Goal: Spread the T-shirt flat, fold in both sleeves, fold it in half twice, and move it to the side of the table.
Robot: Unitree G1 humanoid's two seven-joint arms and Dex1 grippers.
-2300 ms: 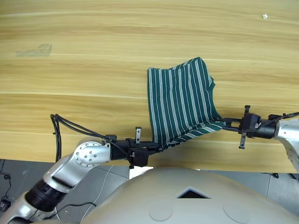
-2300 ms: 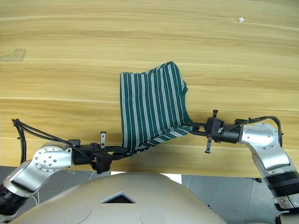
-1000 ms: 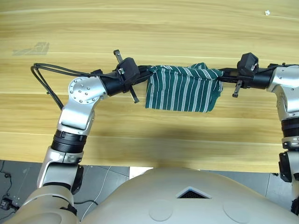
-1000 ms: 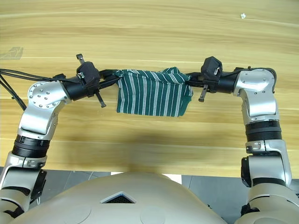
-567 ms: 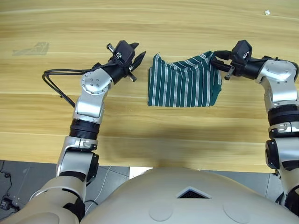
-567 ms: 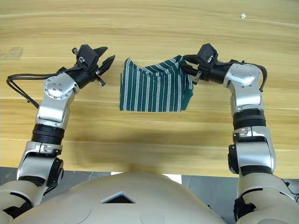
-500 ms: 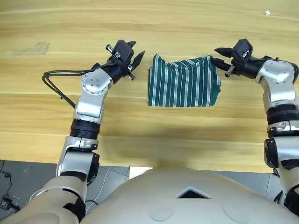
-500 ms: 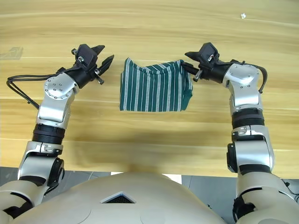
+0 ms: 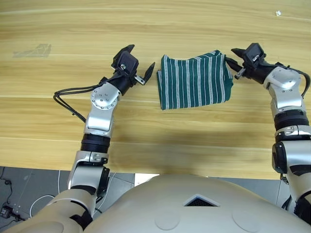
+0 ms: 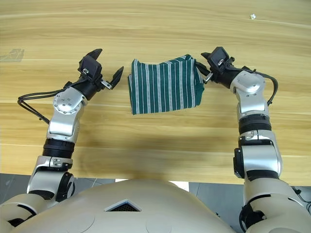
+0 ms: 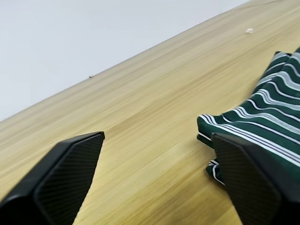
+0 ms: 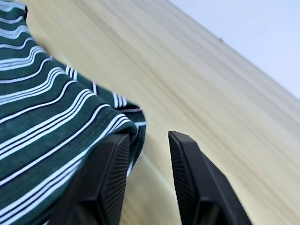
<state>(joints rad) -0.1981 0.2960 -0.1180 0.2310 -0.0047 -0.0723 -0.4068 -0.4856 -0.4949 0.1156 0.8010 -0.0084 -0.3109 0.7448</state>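
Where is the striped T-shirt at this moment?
The T-shirt lies folded on the table, mid-frame in the left eye view, between the left gripper and the right gripper, both with jaws open.

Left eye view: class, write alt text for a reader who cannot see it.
A folded green, white-striped T-shirt lies on a wooden table. The open left tool and open right tool flank it, neither gripping it.

Likely a robot lab, long light wood-grain table [image 9: 73, 29], plain pale wall [image 11: 93, 28], grey floor [image 9: 19, 179] with loose cables [image 9: 34, 199]
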